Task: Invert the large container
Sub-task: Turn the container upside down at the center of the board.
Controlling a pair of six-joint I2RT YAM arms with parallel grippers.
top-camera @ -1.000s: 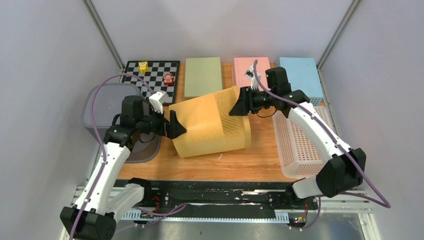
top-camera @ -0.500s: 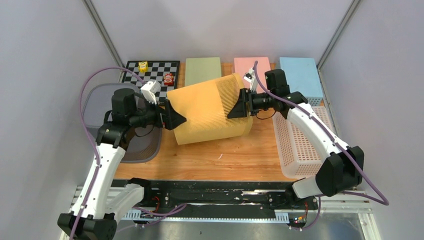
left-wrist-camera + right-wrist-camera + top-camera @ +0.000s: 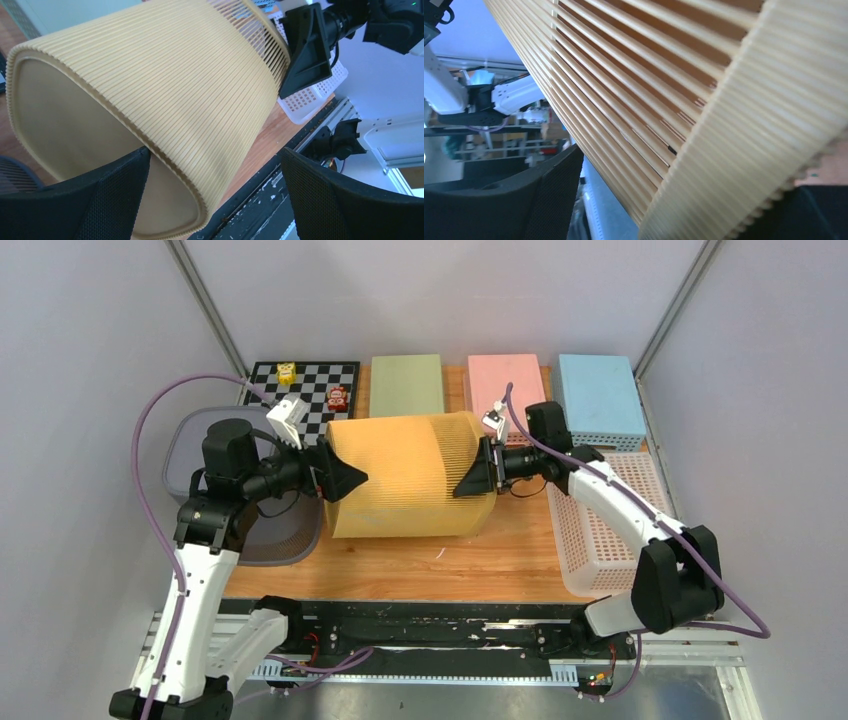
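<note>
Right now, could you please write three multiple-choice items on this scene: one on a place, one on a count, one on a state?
1. Where does the checkerboard lie?
A) far left corner B) far right corner C) near edge
2. How many flat coloured boxes lie along the far edge?
A) two B) three C) five
3. How is the yellow container placed?
A) upright B) upside down C) on its side

1 A: it lies far left, beside the green box.
2 B: green box, pink box, blue box.
3 C: its closed base faces the left gripper, its rim the right gripper.
</note>
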